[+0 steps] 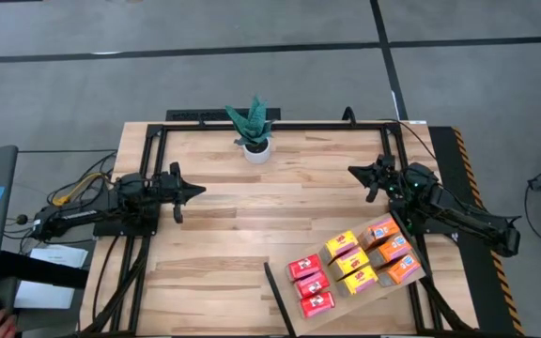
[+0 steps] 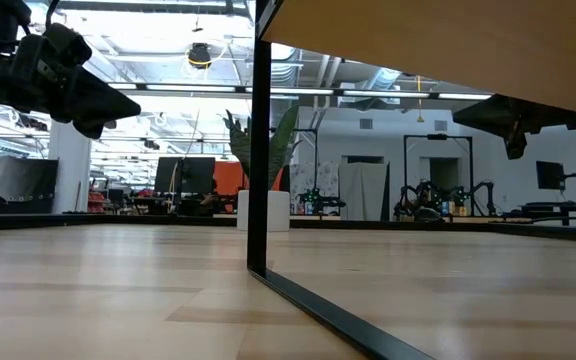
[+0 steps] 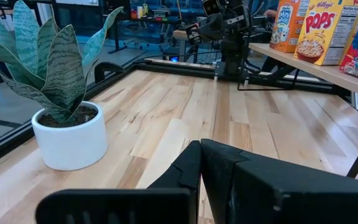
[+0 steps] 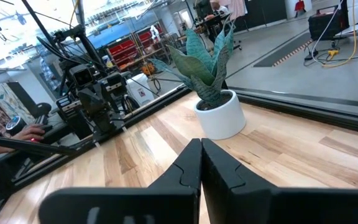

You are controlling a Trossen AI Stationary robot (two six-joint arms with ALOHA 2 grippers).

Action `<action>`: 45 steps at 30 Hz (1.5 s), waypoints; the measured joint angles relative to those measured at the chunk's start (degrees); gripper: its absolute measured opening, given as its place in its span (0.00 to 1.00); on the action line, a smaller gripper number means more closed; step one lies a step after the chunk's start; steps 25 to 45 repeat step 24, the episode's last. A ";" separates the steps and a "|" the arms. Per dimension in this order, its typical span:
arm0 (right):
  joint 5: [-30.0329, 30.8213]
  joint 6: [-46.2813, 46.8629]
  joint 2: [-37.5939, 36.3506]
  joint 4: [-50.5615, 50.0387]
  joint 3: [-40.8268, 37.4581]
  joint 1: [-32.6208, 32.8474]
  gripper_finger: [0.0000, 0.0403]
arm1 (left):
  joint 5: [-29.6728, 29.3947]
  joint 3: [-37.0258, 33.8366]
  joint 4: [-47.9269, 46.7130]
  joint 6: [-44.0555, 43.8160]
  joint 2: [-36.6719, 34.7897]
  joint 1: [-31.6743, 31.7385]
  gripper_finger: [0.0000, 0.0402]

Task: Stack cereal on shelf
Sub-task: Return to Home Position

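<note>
Since all nine cereal boxes [image 1: 350,263] stand in red, yellow and orange rows on the shelf [image 1: 364,314] at the table's [image 1: 252,225] near right, stacking looks done. Farther back, left gripper [image 1: 198,191] and right gripper [image 1: 353,171] hover mid-table well apart, both pinched narrow and holding nothing; the plant [image 1: 254,131] sits at the far edge. Likely risk: the right arm [image 1: 458,218] lies just beside the orange row [image 1: 393,252], so a low swing on parking could clip a box and topple its neighbours.
</note>
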 joint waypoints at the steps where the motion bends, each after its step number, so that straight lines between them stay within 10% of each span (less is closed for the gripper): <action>1: 0.00 0.00 0.00 0.00 0.00 0.01 0.08 | 0.00 0.00 0.00 0.01 0.01 0.00 0.00; 45: 0.00 0.02 0.00 0.00 0.00 -0.01 0.07 | 0.00 0.00 0.00 -0.01 0.02 0.00 0.00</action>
